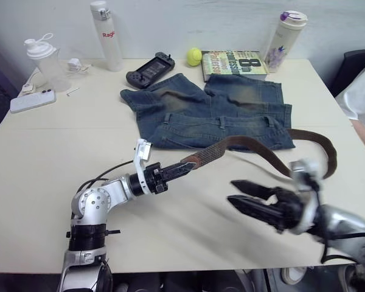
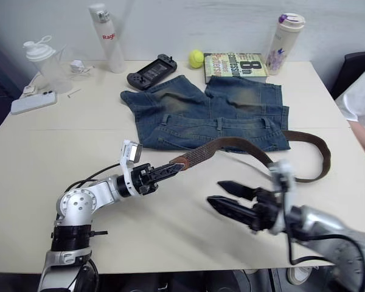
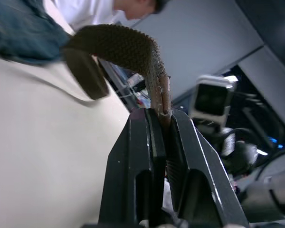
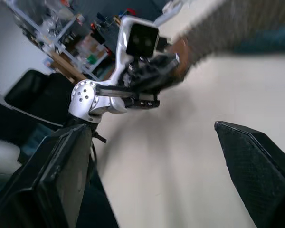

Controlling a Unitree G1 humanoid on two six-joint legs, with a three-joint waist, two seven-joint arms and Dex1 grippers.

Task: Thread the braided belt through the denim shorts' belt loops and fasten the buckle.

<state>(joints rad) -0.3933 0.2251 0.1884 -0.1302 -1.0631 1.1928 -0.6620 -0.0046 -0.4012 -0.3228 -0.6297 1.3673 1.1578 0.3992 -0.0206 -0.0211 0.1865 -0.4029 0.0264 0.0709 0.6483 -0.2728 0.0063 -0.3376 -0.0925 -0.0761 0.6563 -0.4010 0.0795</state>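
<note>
Braided belt (image 1: 249, 144) — dark brown woven strap, tan leather tip; tip end raised off the counter (image 1: 61, 140) and clamped between the fingers of the left gripper (image 1: 181, 167); strap runs from there up and rightward across the near edge of the denim shorts (image 1: 213, 109), then curls in a loop on the counter just right of the shorts; buckle not made out.

Denim shorts — faded blue, yellowish-brown worn patches on both legs; spread flat at the middle of the counter, waistband toward the robot, legs toward the far edge; belt loops (image 1: 220, 121) along the waistband, none with the strap through it as far as can be told.

Left gripper — clenched on the belt tip, fingers pressed flat on either side of the tan leather in the left wrist view (image 3: 157, 142); held low over the counter, in front of the shorts' left corner.

Right gripper (image 1: 240, 194) — released, fingers spread wide apart with nothing between them; over bare counter in front of the shorts' right side, near the hanging strap but apart from it.

Far edge, left to right — white phone (image 1: 31, 100); clear shaker bottle (image 1: 44, 61); tall white bottle (image 1: 106, 36); black game controller (image 1: 149, 69); yellow-green ball (image 1: 194, 56); book (image 1: 234, 64); pale tumbler with purple lid (image 1: 285, 39).

Right margin — a person's white sleeve (image 1: 362, 97) beside the counter.
</note>
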